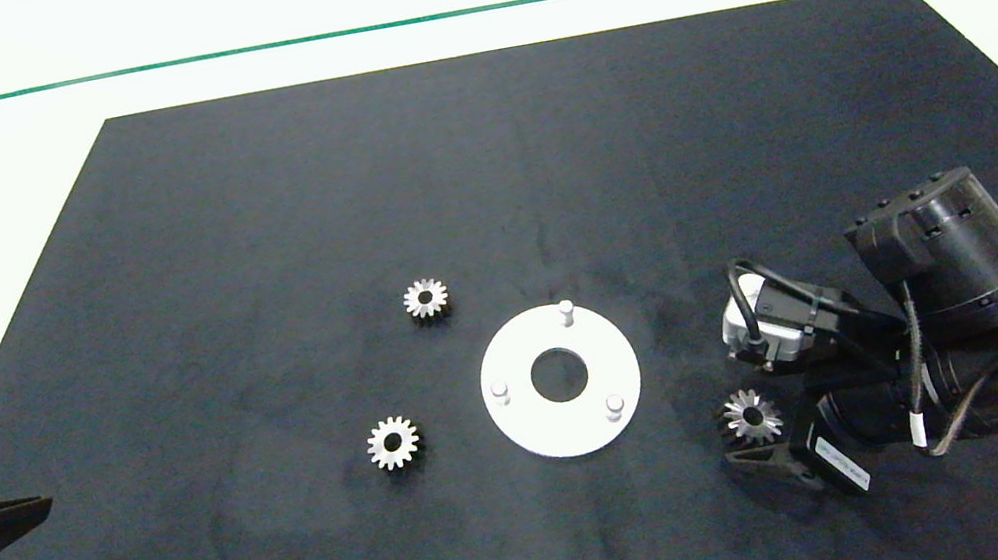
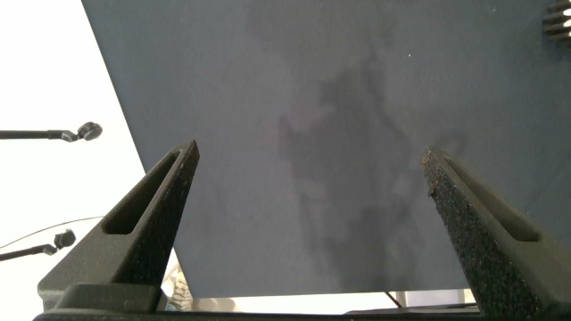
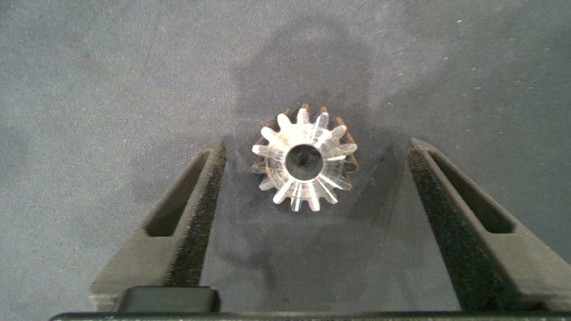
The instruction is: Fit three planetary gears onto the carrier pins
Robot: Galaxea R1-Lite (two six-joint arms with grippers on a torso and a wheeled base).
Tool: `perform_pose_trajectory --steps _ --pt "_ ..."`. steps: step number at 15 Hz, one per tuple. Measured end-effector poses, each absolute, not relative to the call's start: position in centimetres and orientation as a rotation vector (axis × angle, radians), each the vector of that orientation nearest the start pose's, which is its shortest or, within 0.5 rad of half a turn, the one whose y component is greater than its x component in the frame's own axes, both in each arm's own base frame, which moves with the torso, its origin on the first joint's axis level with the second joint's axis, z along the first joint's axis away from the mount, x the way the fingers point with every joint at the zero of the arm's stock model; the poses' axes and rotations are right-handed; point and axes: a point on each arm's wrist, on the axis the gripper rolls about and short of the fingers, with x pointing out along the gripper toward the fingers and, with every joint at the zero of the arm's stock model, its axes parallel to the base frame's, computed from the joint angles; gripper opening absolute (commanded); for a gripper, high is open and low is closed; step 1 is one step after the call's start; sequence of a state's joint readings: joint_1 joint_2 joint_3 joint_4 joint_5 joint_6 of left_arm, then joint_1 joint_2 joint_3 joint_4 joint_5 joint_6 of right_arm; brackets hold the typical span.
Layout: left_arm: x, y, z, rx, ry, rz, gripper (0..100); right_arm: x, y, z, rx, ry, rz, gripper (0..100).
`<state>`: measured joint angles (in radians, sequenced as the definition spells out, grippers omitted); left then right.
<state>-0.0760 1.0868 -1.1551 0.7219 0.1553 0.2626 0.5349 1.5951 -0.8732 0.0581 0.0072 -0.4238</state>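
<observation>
Three silvery planetary gears lie flat on the black mat. One gear [image 1: 426, 298] rests left of the white disc [image 1: 569, 432], a second gear [image 1: 393, 442] lies nearer the front left, and the third gear [image 1: 752, 416] lies right of the disc. Three carrier pins stand bare on the disc: the far pin [image 1: 566, 311], the left pin [image 1: 499, 389] and the near-right pin [image 1: 614, 405]. My right gripper [image 3: 318, 153] is open and straddles the third gear [image 3: 305, 168], with gaps on both sides. My left gripper [image 2: 310, 156] is open and holds nothing, parked at the mat's left edge [image 1: 31, 512].
The black mat [image 1: 244, 211] covers most of the white table, with a green line [image 1: 455, 14] across the far side. The right arm's bulky wrist [image 1: 950, 245] stands right of the disc. A gear's edge [image 2: 560, 18] peeks into the left wrist view.
</observation>
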Motion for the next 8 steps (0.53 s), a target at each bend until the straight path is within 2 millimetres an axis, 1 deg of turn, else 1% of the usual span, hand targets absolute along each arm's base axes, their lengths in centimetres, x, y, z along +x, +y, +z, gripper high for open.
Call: perform_pose_trajectory --steps 8 --pt "10.79 -0.48 29.01 0.344 0.665 -0.016 100 22.69 13.47 16.45 -0.602 0.661 0.676 60"
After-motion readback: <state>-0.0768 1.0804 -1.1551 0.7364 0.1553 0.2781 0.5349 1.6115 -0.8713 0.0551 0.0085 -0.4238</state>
